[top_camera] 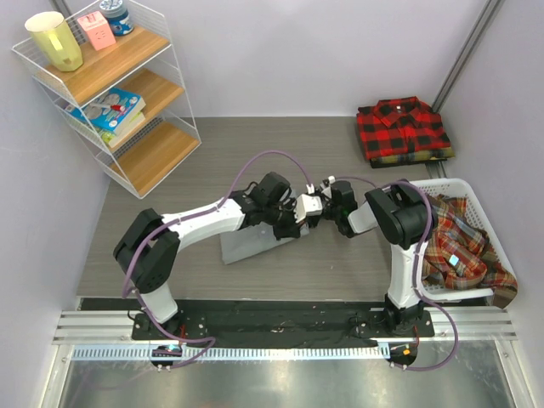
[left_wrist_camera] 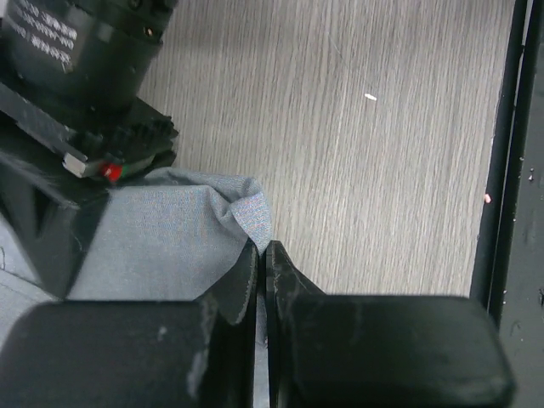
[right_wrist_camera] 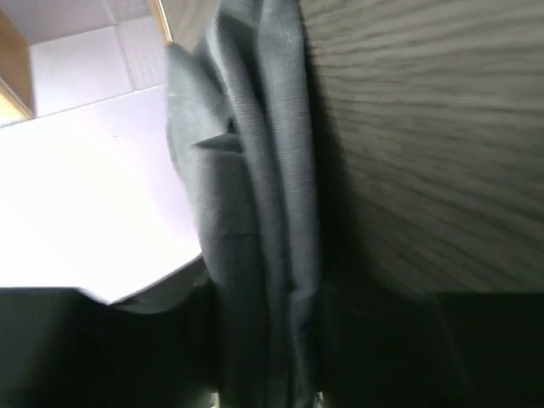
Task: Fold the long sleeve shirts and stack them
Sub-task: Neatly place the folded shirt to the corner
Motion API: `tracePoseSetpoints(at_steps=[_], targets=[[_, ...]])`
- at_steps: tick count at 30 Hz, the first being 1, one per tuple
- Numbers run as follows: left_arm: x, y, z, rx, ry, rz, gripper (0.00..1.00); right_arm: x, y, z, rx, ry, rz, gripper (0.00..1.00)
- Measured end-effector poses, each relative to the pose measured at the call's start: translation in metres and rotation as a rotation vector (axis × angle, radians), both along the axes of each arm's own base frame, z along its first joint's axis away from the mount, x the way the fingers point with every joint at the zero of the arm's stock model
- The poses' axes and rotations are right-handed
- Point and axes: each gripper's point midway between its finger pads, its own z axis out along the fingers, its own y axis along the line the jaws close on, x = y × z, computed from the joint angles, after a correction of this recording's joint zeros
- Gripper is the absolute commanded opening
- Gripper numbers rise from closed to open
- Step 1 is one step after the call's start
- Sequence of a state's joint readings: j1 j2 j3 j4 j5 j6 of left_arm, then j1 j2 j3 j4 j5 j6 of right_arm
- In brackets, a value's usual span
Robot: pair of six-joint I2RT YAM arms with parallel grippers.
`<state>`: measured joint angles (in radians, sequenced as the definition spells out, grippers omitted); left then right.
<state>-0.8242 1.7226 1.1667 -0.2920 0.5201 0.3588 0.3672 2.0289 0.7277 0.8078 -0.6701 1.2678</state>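
The plain grey shirt (top_camera: 244, 246) lies on the table in the middle, partly under my left arm. My left gripper (top_camera: 297, 223) is shut on a corner of the grey shirt (left_wrist_camera: 170, 242), pinching the cloth at its tips (left_wrist_camera: 263, 246). My right gripper (top_camera: 323, 210) faces it closely and is closing on bunched folds of the grey shirt (right_wrist_camera: 255, 212), which fill the gap between its fingers (right_wrist_camera: 263, 348). The red-and-black checked shirt (top_camera: 403, 129) lies folded at the back right. Orange-brown-teal plaid shirts (top_camera: 455, 246) sit crumpled in the basket.
A white basket (top_camera: 449, 185) stands at the right beside my right arm. A wire rack with wooden shelves (top_camera: 127, 93) stands at the back left, holding a cup, boxes and books. A black rail (left_wrist_camera: 510, 170) runs along the table's near edge.
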Motion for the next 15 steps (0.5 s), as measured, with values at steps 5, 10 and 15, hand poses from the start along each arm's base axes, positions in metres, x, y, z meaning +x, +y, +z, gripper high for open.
tracePoseSetpoints(at_steps=[5,10,15], targets=[[0.002,0.007,0.001,0.018,0.033,0.025,0.54,0.01,0.004,-0.012,-0.072,0.013,-0.012,0.02],[0.001,0.028,0.024,0.04,0.125,0.066,1.0,0.061,-0.016,-0.006,-0.268,-0.042,0.001,0.01],[-0.003,0.073,0.046,0.069,0.194,0.145,1.0,0.129,-0.082,0.027,-0.547,-0.23,-0.001,0.01]])
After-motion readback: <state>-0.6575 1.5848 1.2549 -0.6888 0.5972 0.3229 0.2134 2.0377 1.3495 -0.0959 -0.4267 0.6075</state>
